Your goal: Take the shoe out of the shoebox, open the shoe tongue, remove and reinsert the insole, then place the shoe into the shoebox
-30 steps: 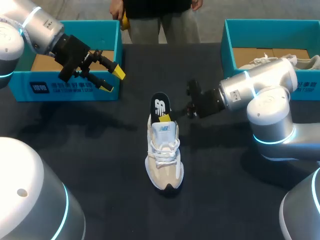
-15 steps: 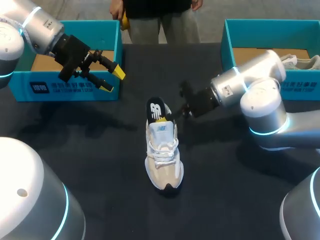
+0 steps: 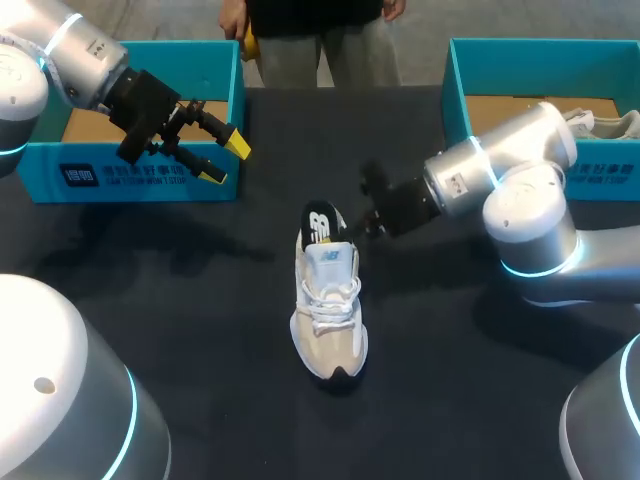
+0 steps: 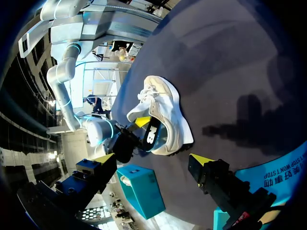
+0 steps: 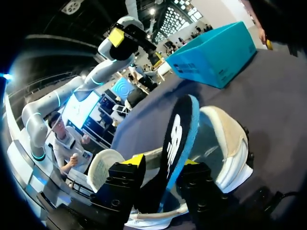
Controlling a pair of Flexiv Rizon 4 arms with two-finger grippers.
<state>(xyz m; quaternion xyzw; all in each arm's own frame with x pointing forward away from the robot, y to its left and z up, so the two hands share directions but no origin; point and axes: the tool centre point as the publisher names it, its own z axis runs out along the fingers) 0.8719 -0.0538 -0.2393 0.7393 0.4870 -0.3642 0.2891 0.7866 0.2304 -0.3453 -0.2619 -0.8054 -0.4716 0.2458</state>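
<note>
A white and beige shoe point(image 3: 328, 310) lies mid-table with its toe toward me. A black insole point(image 3: 320, 222) with a white logo stands up out of its heel. My right gripper point(image 3: 350, 228) is at the heel from the right. In the right wrist view its fingers point(image 5: 120, 179) stand apart with the insole point(image 5: 175, 143) between them, so the gripper point(image 5: 161, 162) is open. My left gripper point(image 3: 225, 158) hangs open and empty over the front wall of the left shoebox point(image 3: 140, 170). From the left wrist, the shoe point(image 4: 165, 112) and insole point(image 4: 152, 136) lie well ahead of that gripper point(image 4: 152, 158).
A second teal shoebox point(image 3: 460, 90) stands at the back right with another pale shoe point(image 3: 610, 120) inside. The dark tabletop point(image 3: 200, 330) stretches bare around the shoe toward me.
My right arm has swung left toward the shoe's heel and its fingers have spread apart around the insole. The shoe and insole shifted slightly. The left arm has kept still.
</note>
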